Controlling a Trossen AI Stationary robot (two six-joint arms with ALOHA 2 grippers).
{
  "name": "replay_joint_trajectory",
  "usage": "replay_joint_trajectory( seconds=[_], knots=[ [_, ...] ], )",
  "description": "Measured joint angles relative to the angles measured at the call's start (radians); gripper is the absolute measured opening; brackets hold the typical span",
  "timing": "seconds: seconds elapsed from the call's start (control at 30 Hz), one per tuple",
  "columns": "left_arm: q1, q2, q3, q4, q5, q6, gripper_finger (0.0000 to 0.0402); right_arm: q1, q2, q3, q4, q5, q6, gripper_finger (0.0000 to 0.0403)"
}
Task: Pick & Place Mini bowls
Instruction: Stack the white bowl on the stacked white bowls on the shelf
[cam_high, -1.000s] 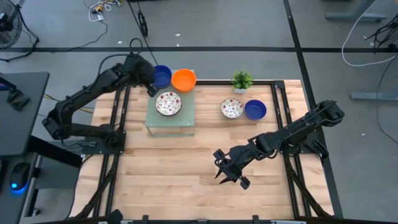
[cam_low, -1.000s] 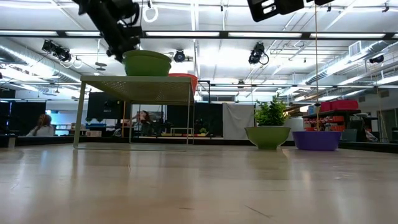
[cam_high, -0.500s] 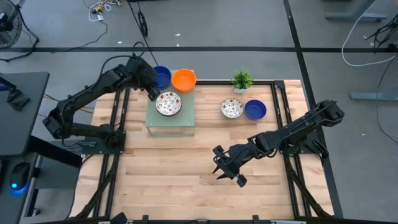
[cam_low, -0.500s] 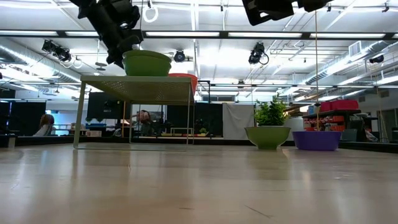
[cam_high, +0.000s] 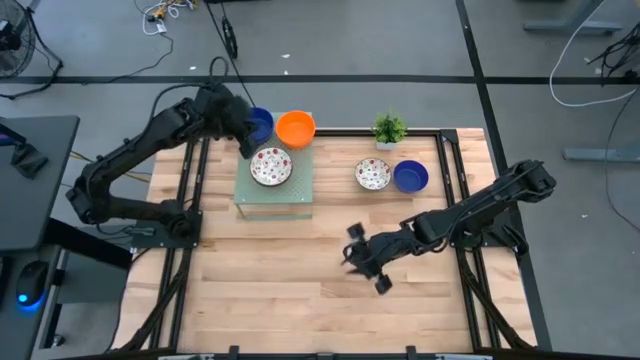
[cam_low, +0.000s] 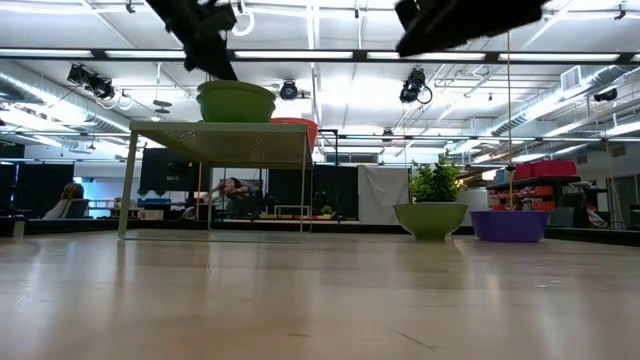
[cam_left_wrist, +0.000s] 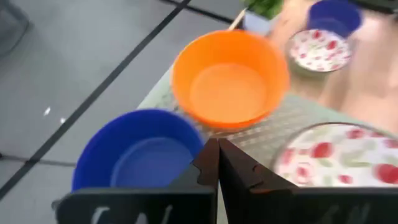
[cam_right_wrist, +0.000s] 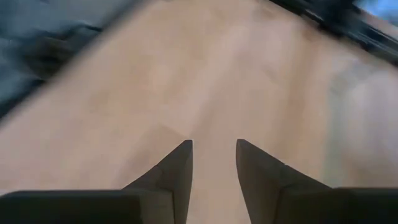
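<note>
A low mesh platform (cam_high: 274, 192) at the table's far left carries a floral bowl (cam_high: 271, 166), an orange bowl (cam_high: 296, 127) and, at its far left corner, a blue bowl (cam_high: 261, 122). A second floral bowl (cam_high: 373, 174) and a second blue bowl (cam_high: 411, 176) rest on the table at the far right. My left gripper (cam_high: 241, 128) is shut and empty above the platform, its fingertips (cam_left_wrist: 217, 163) between the blue bowl (cam_left_wrist: 138, 149) and the floral bowl (cam_left_wrist: 339, 155). My right gripper (cam_high: 364, 262) hangs open and empty over bare wood (cam_right_wrist: 213, 158) near the table's middle.
A small green potted plant (cam_high: 389, 128) stands at the far edge, behind the right pair of bowls. Dark frame rails (cam_high: 190, 180) run along the table's left and right sides. Bare wood lies between the platform and the near edge.
My left gripper has dipped toward the platform beside the blue bowl and then risen again, still shut. My right gripper has drifted a little toward the far edge and turned about over the bare wood. The bowls have stayed where they were.
</note>
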Motion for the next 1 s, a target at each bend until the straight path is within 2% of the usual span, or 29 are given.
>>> replay_joint_trajectory(
  seconds=[0.1,0.2,0.3,0.4,0.6,0.7,0.83,1.0],
  knots=[
    [-0.056,-0.042,0.0,-0.021,0.0,0.005,0.0007,0.0,-0.047,0.0,-0.126,0.194,0.108,0.0125],
    [-0.12,-0.112,-0.058,-0.026,0.0,0.002,0.0004,0.0,-0.105,0.0,-0.289,0.361,0.238,0.0125],
    [-0.188,-0.2,-0.156,-0.012,-0.01,-0.047,0.0005,0.0,-0.155,-0.001,-0.445,0.486,0.354,0.0125],
    [-0.266,-0.313,-0.29,0.035,-0.02,-0.116,0.0006,-0.007,-0.216,-0.056,-0.491,0.551,0.395,0.0125],
    [-0.446,-0.528,-0.555,0.207,-0.033,-0.29,0.0003,-0.087,-0.368,-0.245,-0.484,0.49,0.46,0.0125],
    [-0.541,-0.603,-0.646,0.293,-0.034,-0.365,0.0006,-0.15,-0.441,-0.33,-0.412,0.452,0.462,0.0125],
    [-0.672,-0.656,-0.724,0.435,-0.035,-0.413,0.0007,-0.248,-0.497,-0.424,-0.22,0.343,0.381,0.0125],
    [-0.841,-0.663,-0.802,0.695,-0.067,-0.407,0.0003,-0.375,-0.486,-0.512,0.049,0.189,0.29,0.0125]
  ],
)
